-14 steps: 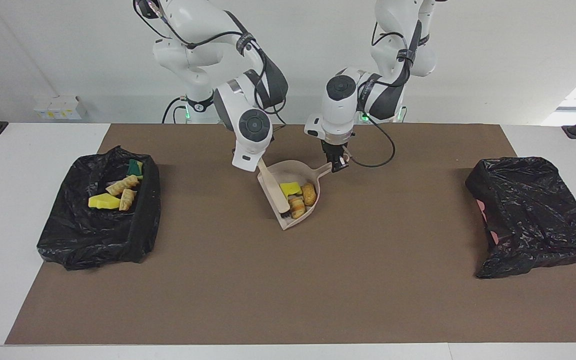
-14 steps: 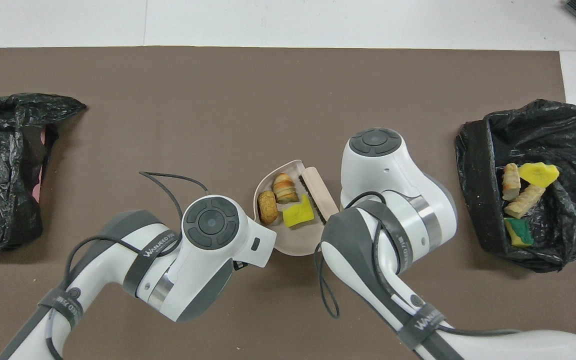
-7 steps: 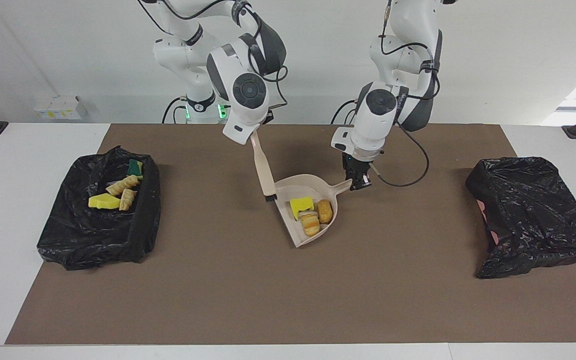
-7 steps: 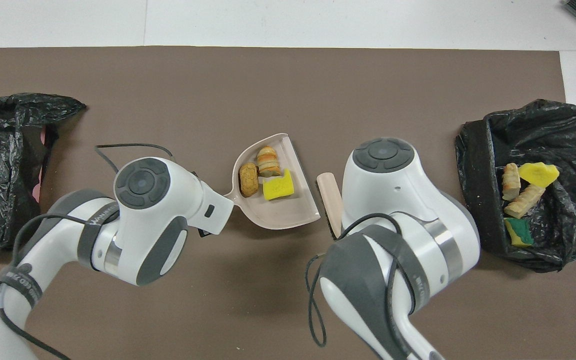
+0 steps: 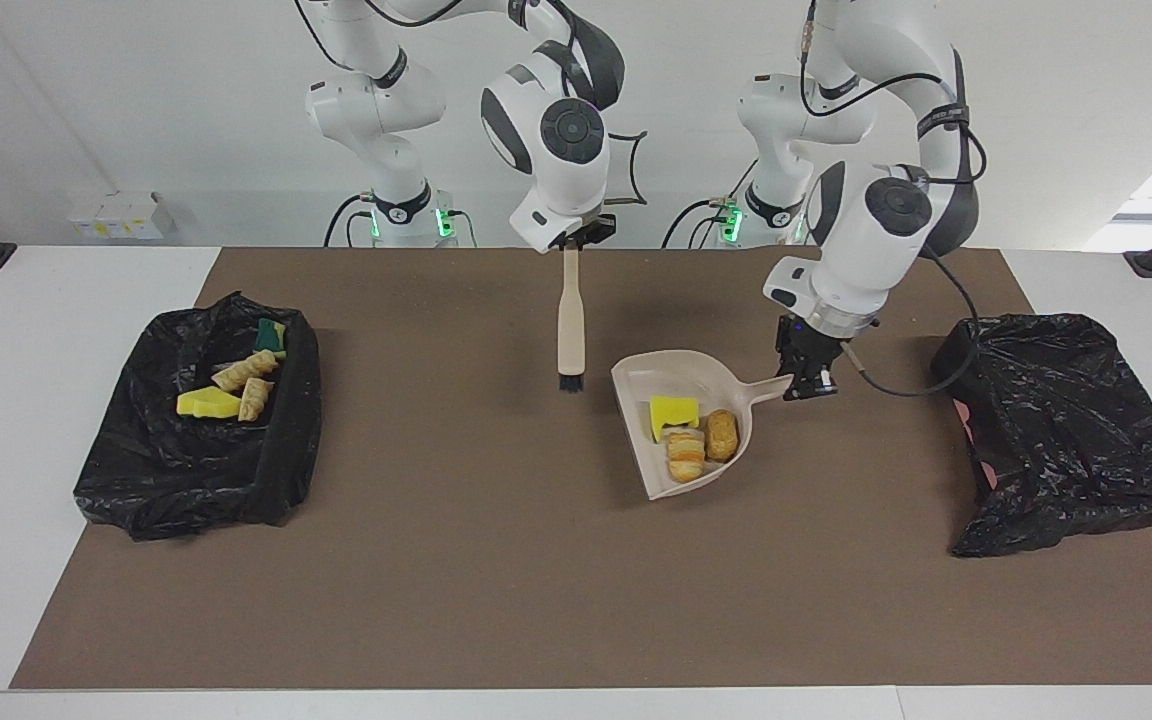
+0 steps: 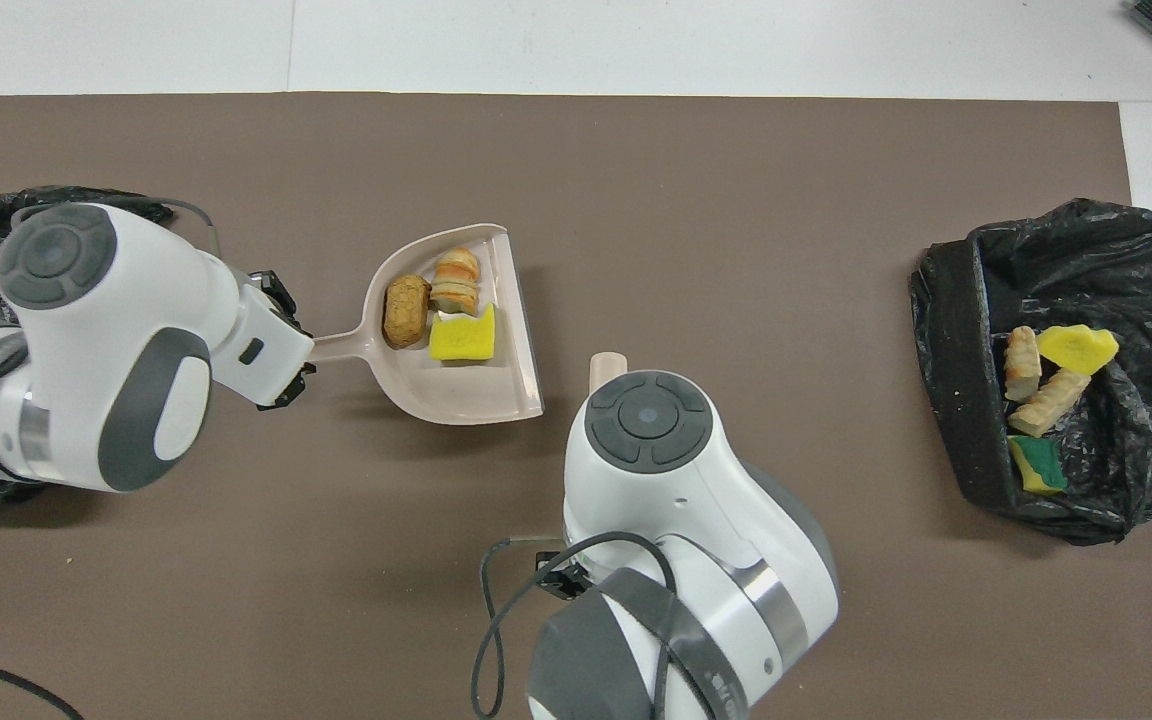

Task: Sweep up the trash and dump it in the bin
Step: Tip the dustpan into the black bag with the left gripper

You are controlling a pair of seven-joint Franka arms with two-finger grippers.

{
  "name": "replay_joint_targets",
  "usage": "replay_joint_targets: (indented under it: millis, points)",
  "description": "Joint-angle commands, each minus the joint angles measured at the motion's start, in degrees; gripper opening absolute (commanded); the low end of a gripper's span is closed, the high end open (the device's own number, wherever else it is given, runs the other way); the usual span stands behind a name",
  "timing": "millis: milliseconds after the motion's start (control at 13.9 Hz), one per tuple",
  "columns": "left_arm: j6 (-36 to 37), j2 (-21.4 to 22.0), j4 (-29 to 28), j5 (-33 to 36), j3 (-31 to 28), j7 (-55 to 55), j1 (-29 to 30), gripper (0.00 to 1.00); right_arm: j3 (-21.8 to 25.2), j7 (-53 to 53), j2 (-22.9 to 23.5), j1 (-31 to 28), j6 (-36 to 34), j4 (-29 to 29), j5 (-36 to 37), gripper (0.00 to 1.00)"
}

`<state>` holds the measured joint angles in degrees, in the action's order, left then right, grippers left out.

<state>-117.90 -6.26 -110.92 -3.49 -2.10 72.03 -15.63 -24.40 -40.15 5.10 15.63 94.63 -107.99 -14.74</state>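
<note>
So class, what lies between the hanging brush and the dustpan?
Nothing: in the facing view only bare brown mat separates the brush, held by the right gripper, from the dustpan, held by the left gripper.

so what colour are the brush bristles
Black bristles under a beige handle; the facing view shows them best.

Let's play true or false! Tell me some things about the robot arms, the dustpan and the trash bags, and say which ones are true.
1. The dustpan holds three scraps. True.
2. The right gripper holds the dustpan. False: it holds the brush; the left gripper holds the dustpan's handle.
3. The brush hangs with its bristles down. True.
4. The brush rests inside the dustpan. False: it hangs apart from it.
5. The bag at the right arm's end of the table has scraps in it. True.
6. The scraps in the dustpan are all yellow. False: only one is; two are tan-brown.
</note>
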Motion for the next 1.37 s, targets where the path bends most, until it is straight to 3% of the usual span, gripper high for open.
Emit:
replay_joint_targets:
  millis: [0, 431, 862, 1006, 1150, 1294]
  points:
    - [5.56, -0.86, 6.40, -1.08, 0.43, 6.00, 4.37, 0.00, 0.05, -5.62, 0.16, 3.95, 6.26, -3.54, -2.66, 0.00]
    - [13.74, -2.17, 12.91, -0.99, 0.60, 19.44, 17.80, 0.00, 0.14, -6.08, 2.72, 11.69, 13.38, -7.58, -3.28, 0.00]
    - [15.16, -2.52, 15.02, -0.37, 0.34, 33.86, 32.74, 0.00, 0.14, -5.02, -2.20, 14.69, 16.11, -17.60, -2.49, 0.00]
    - [16.64, -4.54, 19.23, 0.59, 0.17, 37.56, 36.45, 0.00, 0.14, -4.85, -2.73, 14.69, 16.20, -19.01, -2.49, 0.00]
    - [18.58, -7.96, 25.46, 6.28, 0.16, 40.11, 38.64, 0.00, 0.14, -4.67, -2.73, 14.69, 16.99, -19.19, -2.49, 0.00]
    - [17.37, -9.73, 28.82, 7.53, 0.16, 41.44, 41.37, 0.00, 0.14, -4.15, -2.73, 14.51, 17.95, -19.98, -2.66, 0.10]
